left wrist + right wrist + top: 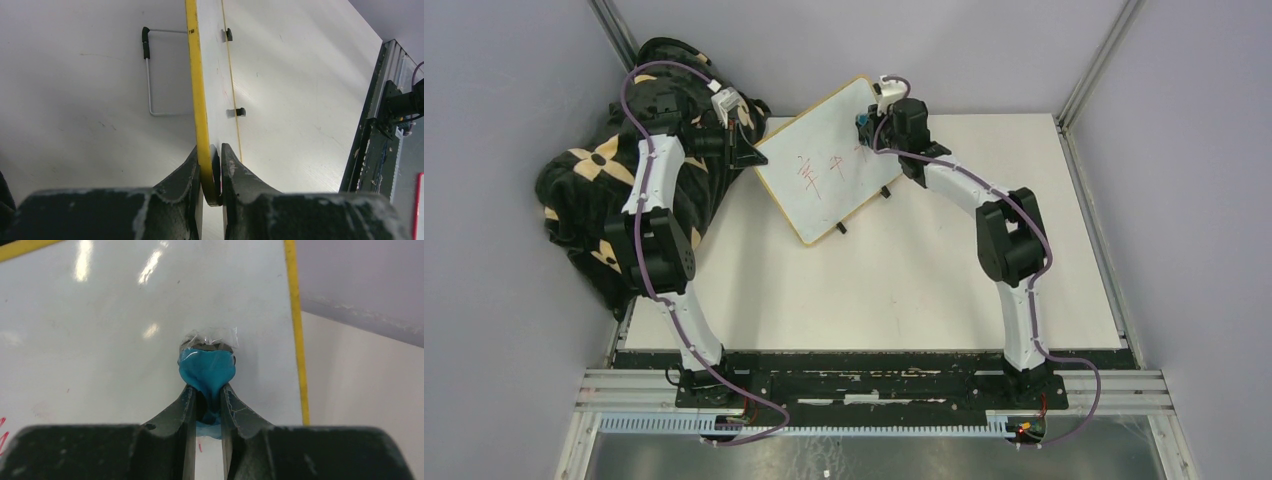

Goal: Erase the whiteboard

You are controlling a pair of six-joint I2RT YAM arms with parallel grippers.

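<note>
The whiteboard, tan-framed with red handwritten marks across its middle, stands tilted at the back of the table. My left gripper is shut on the board's left edge; in the left wrist view the yellowish frame runs down between the jaws of that gripper. My right gripper is shut on a small blue eraser, whose tip presses on the white surface near the board's upper right edge. A red mark shows at the far left of the right wrist view.
A black and cream patterned cloth is heaped at the table's left edge behind the left arm. A wire stand lies behind the board, and two black feet stick out at its front. The white table ends at metal rails.
</note>
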